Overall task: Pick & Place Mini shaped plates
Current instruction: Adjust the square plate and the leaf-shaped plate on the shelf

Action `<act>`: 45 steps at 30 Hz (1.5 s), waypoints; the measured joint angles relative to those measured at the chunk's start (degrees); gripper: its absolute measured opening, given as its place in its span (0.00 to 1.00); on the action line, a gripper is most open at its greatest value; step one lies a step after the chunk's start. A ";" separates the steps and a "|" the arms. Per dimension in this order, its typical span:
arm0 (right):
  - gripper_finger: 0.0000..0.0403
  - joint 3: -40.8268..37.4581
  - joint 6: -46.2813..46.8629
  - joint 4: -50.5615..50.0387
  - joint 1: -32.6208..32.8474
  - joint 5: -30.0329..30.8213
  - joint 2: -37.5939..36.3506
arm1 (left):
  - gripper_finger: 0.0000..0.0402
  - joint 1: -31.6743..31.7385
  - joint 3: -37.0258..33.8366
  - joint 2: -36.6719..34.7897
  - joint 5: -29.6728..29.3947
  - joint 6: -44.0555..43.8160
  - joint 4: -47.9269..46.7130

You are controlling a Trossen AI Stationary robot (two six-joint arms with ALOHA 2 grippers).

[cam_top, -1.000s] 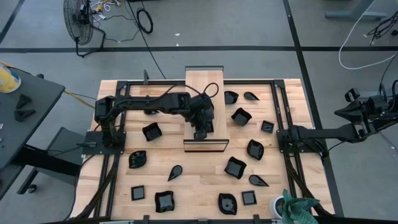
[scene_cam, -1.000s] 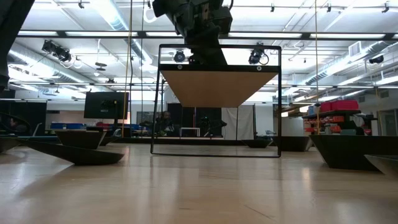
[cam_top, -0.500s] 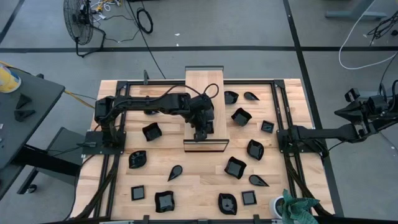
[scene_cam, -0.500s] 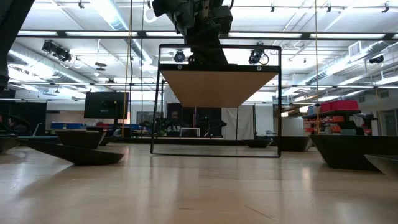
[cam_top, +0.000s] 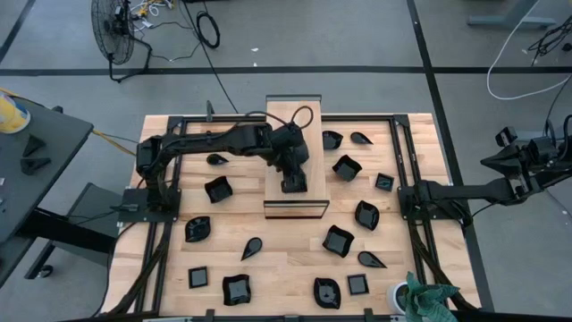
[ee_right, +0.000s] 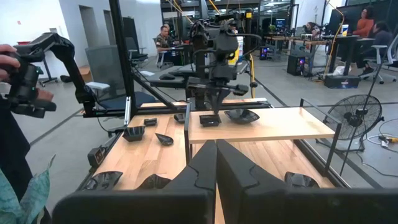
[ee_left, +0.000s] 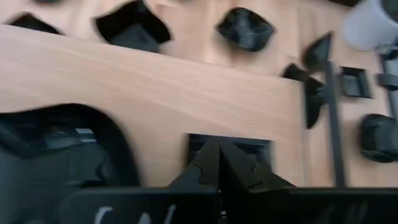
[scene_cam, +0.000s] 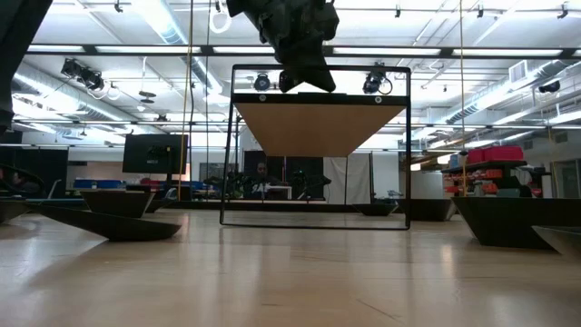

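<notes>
The left pincer [cam_top: 293, 186] hangs over the raised wooden board [cam_top: 304, 118] in the middle of the bench [cam_top: 286, 259]. Its fingers are pressed together and hold nothing. A small square black plate [ee_left: 229, 148] lies on the board right under its tips. Another black dish [ee_right: 241, 115] sits on the board just beside that one. Many more little black plates [cam_top: 339, 241] lie on the bench all around the board. The right pincer [ee_right: 216, 163] waits far off past the bench's edge, closed tight and empty.
</notes>
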 joint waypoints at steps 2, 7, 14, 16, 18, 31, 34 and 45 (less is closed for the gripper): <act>0.03 -0.01 0.00 0.00 0.00 0.00 0.00 | 0.01 0.79 0.26 0.00 -1.99 1.27 -0.05; 0.03 0.00 0.00 0.00 0.00 0.00 0.00 | 0.01 3.12 0.27 0.00 -5.72 3.73 -0.27; 0.03 -0.01 0.00 0.00 0.00 0.00 0.00 | 0.01 5.16 0.27 0.00 -15.44 5.74 -0.29; 0.03 0.00 0.00 0.00 0.00 0.00 0.00 | 0.01 5.70 0.23 0.00 -16.64 5.85 -0.11; 0.03 0.00 0.00 0.00 0.00 0.00 0.00 | 0.01 5.91 0.23 0.70 -16.55 5.91 0.28; 0.03 0.00 0.00 1.11 0.00 -0.01 0.00 | 0.01 5.40 0.12 2.84 -12.56 6.76 3.25; 0.03 -0.02 0.00 1.18 0.00 -0.01 0.00 | 0.01 5.10 0.12 2.84 -12.16 7.24 3.23; 0.03 0.00 0.00 1.18 0.00 -0.01 0.00 | 0.01 4.82 0.12 2.84 -6.55 8.31 4.18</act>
